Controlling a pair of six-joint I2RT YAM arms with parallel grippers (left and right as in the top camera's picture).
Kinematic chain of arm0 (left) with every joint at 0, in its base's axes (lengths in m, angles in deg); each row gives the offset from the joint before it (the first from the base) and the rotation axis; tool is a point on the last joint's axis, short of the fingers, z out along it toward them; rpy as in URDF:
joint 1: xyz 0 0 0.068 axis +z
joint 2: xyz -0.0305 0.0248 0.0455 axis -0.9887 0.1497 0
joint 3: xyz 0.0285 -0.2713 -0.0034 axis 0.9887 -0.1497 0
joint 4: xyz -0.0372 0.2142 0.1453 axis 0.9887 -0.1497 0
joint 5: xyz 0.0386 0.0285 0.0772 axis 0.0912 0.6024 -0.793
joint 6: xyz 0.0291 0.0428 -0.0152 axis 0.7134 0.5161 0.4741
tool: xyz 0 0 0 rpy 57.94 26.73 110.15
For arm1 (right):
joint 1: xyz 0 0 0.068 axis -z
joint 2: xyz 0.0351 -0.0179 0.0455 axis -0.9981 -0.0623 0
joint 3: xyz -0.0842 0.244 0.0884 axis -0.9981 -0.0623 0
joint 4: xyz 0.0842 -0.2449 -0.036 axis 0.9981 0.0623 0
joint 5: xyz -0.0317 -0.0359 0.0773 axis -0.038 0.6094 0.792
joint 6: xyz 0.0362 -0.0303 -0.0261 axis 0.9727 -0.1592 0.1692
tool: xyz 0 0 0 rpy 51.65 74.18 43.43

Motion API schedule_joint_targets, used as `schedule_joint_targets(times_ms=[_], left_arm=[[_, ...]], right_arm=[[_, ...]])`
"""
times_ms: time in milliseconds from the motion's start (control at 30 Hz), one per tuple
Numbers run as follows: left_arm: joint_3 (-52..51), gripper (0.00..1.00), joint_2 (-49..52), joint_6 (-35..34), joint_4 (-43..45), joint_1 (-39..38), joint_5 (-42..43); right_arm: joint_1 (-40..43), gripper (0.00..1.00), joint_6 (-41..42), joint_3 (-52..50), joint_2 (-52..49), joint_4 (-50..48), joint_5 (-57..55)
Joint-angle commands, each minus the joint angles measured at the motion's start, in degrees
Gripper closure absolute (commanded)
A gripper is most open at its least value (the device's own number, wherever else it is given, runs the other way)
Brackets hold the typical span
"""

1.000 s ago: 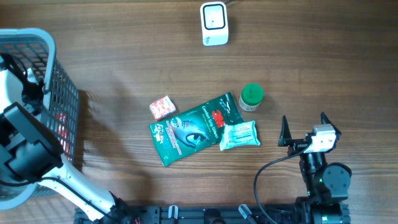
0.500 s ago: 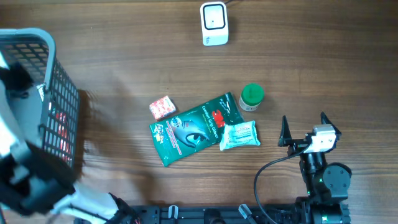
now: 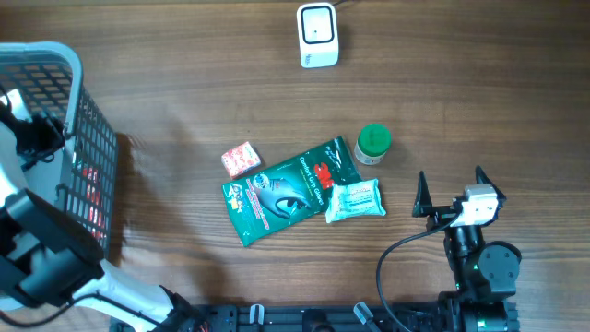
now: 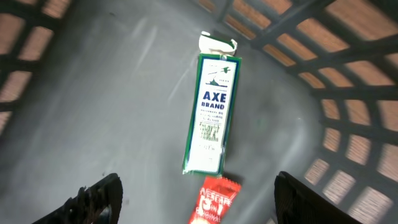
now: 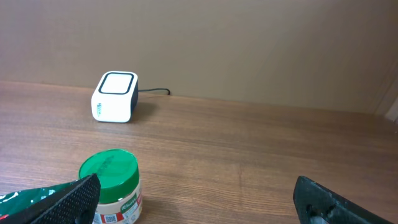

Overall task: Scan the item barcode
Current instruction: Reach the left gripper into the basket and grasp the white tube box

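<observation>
My left gripper [image 4: 198, 190] is inside the grey mesh basket [image 3: 92, 148], open and holding nothing. Below it on the basket floor lie a green-and-white Axe Brand box [image 4: 211, 112] and a red Nescafe sachet [image 4: 211, 202]; the sachet is between my fingers in the view but is not gripped. The white barcode scanner [image 3: 318, 35] stands at the far middle of the table and also shows in the right wrist view [image 5: 115, 98]. My right gripper [image 3: 452, 192] rests wide open and empty at the near right, beside the green-lidded jar [image 5: 111, 183].
In the middle of the table lie a small red packet [image 3: 241, 159], a green pouch [image 3: 288, 189], a white-green packet [image 3: 355, 200] and the jar [image 3: 373, 143]. The scanner's cable runs off the far edge. The basket walls close in around my left wrist.
My left arm swung about over the basket, blurred half a second ago, and now sits higher up. Its jaws have widened. The right arm and the table items have not moved.
</observation>
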Motion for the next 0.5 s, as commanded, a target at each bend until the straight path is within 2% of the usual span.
schedule_joint_targets(times_ms=[0,133,200,267,433,467], left_arm=[[-0.3,0.28,4.2,2.6,1.2,0.1,2.0],[-0.3,0.27,9.1,2.6,1.7,0.1,2.1],[-0.3,0.23,11.4,2.6,1.8,0.1,3.3],[-0.3,0.25,12.9,2.6,2.2,0.1,4.5],[-0.2,0.75,13.6,2.6,2.8,0.1,4.0],[-0.2,0.78,13.5,2.6,2.7,0.1,3.3]], right_arm=[[0.0,0.0,-0.5,0.0,0.3,-0.2,0.5],[0.0,0.0,-0.5,0.0,0.3,-0.2,0.5],[0.0,0.0,-0.5,0.0,0.3,-0.2,0.5],[0.0,0.0,-0.5,0.0,0.3,-0.2,0.5],[0.0,0.0,-0.5,0.0,0.3,-0.2,0.5],[0.0,0.0,-0.5,0.0,0.3,-0.2,0.5]])
